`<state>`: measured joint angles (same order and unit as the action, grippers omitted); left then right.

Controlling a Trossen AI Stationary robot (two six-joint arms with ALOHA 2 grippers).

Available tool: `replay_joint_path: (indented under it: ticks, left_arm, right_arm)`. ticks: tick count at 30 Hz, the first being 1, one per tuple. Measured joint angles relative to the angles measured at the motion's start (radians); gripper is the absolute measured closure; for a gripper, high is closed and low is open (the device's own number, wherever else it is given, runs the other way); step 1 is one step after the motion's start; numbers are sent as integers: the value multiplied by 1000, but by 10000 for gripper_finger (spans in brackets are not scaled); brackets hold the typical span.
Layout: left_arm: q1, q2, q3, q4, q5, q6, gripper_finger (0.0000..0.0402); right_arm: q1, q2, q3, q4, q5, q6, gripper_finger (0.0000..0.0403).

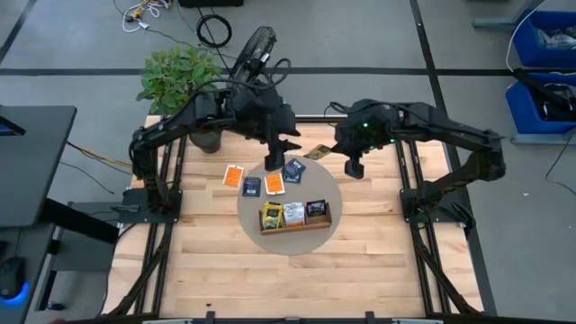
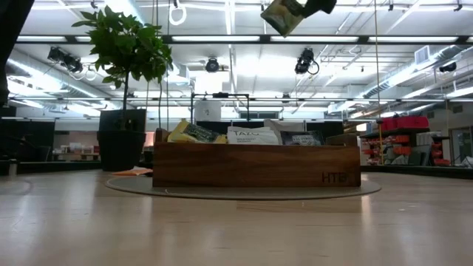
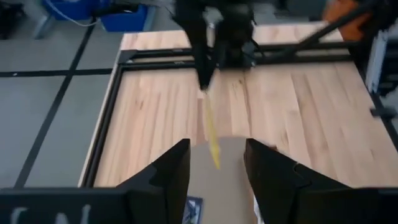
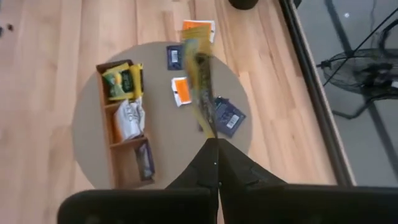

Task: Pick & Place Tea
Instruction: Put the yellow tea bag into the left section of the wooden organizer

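Yellow-green tea packet [image 1: 316, 151] hanging in air above table's far side, pinched by right gripper [image 1: 353, 166], jaws closing tight on its end. Other packets lying on round mat [image 1: 333, 193]: orange [image 1: 274, 184], dark blue [image 1: 292, 170]; several sitting in wooden tray [image 1: 297, 225]. Left gripper [image 1: 274, 165] hovering over mat's far edge, jaws standing apart, holding nothing.

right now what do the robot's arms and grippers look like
Both arms are dark, near-black jointed links with thick housings at the joints. The left gripper ends in two broad, wedge-shaped black fingers. The right gripper has matching black fingers that taper to a point. A small green light glows on the right arm.
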<state>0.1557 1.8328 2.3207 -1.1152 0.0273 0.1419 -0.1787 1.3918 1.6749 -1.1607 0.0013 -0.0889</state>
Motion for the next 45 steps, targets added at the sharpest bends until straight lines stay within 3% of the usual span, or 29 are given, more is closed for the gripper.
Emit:
replay_joint_path:
  ticks: [13,31,39,45]
  left_arm:
    - [-2,85,0,139,-4,-112,236]
    - [-2,107,0,121,-16,-120,241]
    - [-2,122,0,112,-16,-113,295]
    - [-2,127,0,114,-16,-95,379]
  right_arm:
    - [27,10,1,104,39,24,403]
    - [32,12,1,95,43,30,403]
    - [32,12,1,95,42,46,403]
    - [32,12,1,96,42,46,403]
